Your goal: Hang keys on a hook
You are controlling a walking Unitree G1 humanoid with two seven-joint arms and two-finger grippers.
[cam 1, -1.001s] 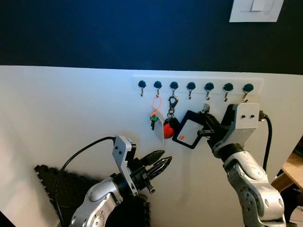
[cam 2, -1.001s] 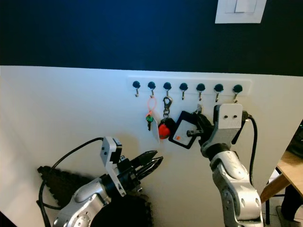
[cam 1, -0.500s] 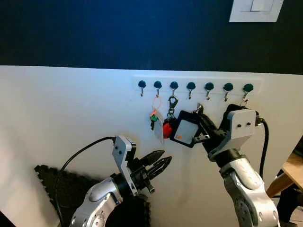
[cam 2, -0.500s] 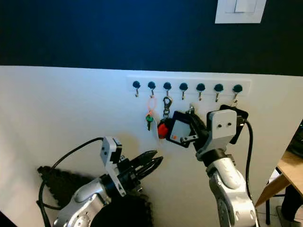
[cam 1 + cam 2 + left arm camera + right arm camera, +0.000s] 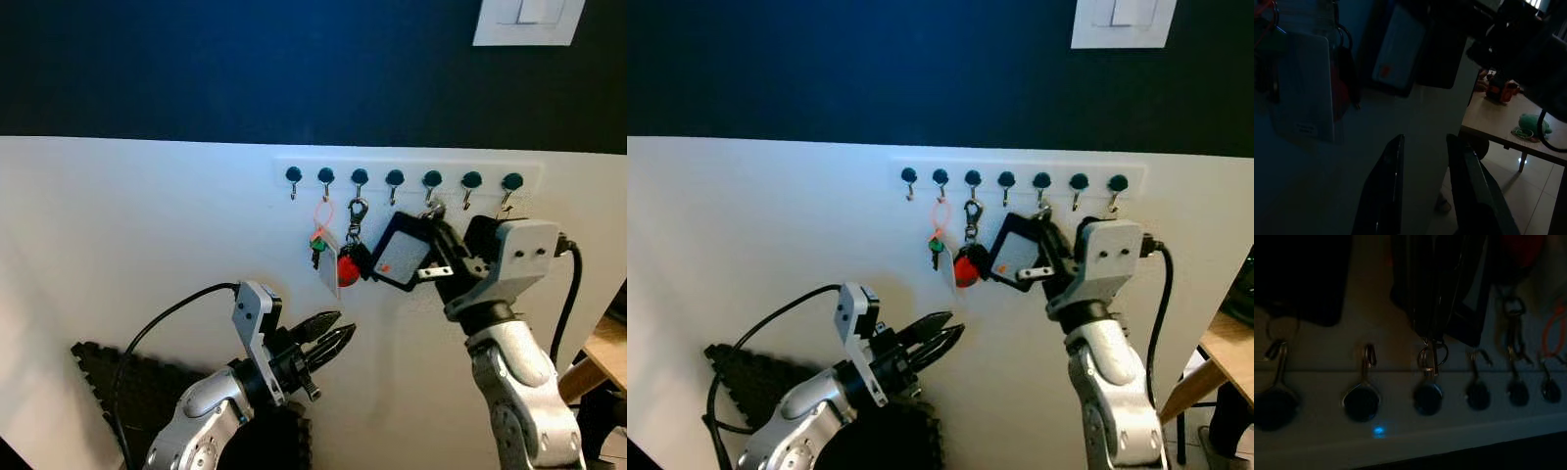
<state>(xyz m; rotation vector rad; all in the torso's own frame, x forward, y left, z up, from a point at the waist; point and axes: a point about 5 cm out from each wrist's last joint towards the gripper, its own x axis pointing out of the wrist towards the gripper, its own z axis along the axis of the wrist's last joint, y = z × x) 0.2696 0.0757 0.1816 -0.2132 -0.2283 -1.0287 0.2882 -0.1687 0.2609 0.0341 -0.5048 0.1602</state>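
Right tool [image 5: 429, 257] clenched on keys [image 5: 402, 257], ring right at fifth hook [image 5: 431, 186]; left tool [image 5: 333, 343] released, lower, idle.

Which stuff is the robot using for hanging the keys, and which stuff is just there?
For the job: right gripper, black card holder with key ring, row of hooks.

Just there: red key fob, white tag, light switch, left gripper.
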